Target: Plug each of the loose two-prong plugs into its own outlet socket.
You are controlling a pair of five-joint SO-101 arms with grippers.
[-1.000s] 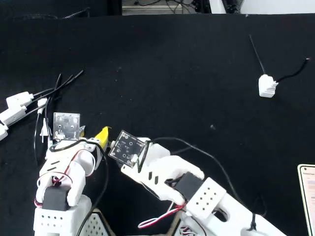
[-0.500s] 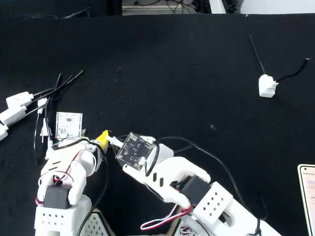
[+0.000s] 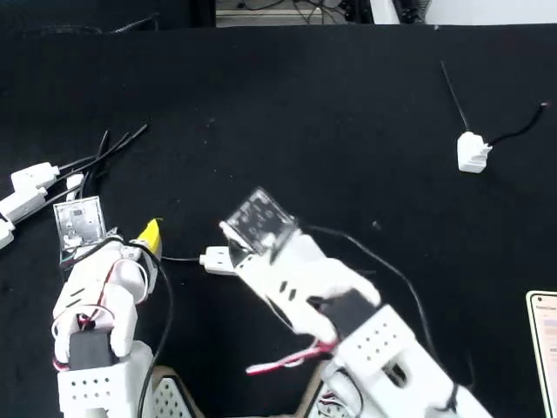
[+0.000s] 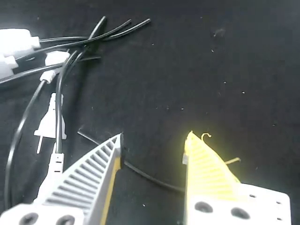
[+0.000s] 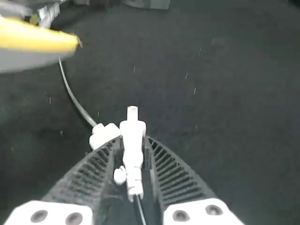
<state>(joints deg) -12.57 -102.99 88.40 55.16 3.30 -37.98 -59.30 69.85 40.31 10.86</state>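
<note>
My right gripper [image 5: 132, 140] is shut on a small white two-prong plug [image 5: 132, 125], whose black cable [image 5: 75, 101] runs back under the gripper. In the high view this plug [image 3: 215, 259] sits at the right gripper [image 3: 230, 259], in front of the middle of the table. My left gripper [image 4: 154, 138] is open a little above the cloth, with a thin black cable [image 4: 150, 176] running between its fingers. Another loose white plug [image 4: 49, 124] lies flat beside it. White outlet sockets [image 3: 26, 187] lie at the table's left edge, past the left gripper [image 3: 144, 239].
A tangle of black cables [image 3: 100, 152] spreads from the sockets at the left. A separate white adapter [image 3: 473, 152] with a black lead lies at the far right. A phone shows at the right edge. Black cloth [image 3: 305, 113] covers the table.
The two grippers have drawn apart: the left arm swung left, and the right arm turned and shifted right with the plug still held.
</note>
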